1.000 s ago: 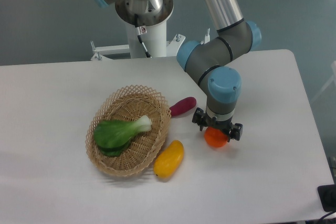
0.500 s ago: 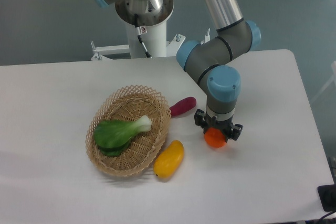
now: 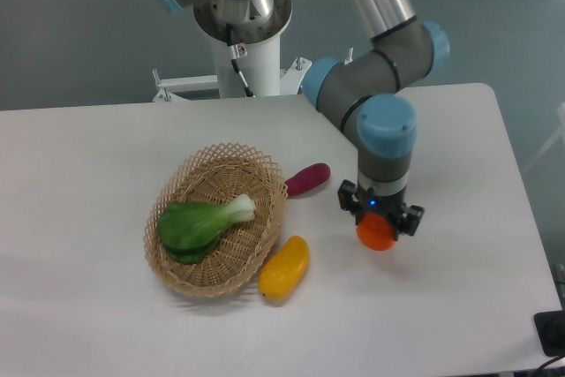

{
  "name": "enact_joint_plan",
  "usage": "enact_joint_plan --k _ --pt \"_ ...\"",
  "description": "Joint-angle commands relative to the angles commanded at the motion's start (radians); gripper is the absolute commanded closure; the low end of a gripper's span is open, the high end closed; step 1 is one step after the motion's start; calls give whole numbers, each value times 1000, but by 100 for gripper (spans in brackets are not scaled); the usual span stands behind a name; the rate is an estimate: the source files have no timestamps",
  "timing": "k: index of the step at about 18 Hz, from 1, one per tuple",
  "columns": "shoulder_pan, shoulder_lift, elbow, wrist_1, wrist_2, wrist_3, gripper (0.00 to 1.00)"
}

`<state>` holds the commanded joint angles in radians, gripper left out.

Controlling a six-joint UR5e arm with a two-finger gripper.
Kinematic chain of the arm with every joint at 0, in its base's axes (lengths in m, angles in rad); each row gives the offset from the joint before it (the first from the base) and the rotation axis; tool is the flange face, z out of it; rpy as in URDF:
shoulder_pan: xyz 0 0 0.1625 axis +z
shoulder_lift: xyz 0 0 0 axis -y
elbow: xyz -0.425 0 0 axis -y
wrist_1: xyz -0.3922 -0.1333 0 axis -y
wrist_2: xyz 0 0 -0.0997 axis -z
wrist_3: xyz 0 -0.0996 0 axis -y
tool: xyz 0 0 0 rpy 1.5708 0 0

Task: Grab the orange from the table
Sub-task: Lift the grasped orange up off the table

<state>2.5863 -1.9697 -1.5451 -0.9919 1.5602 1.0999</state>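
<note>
The orange (image 3: pixel 377 234) is a small bright-orange ball at the right of the white table (image 3: pixel 106 306). My gripper (image 3: pixel 379 222) points straight down over it and is shut on it, the black fingers clasping its left and right sides. Only the fruit's lower half shows below the gripper body. It no longer touches the tabletop, though no clear shadow gap shows beneath it.
A wicker basket (image 3: pixel 190 264) holding a green leafy vegetable (image 3: pixel 201 222) sits left of centre. A purple oblong vegetable (image 3: pixel 307 179) lies beside the basket's right rim. A yellow-orange mango-like fruit (image 3: pixel 284 267) lies at the basket's front right. The table's right edge runs close by.
The gripper and the orange have shifted right and slightly toward the front of the table together. The arm's elbow has moved right with them.
</note>
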Motion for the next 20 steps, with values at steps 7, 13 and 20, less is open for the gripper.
enact_joint_plan --k 7,13,20 --pt "47 18 287 -322 -78 113 36" --pt "84 81 284 -375 -83 273 37" --pt "89 87 283 -430 8 334 37"
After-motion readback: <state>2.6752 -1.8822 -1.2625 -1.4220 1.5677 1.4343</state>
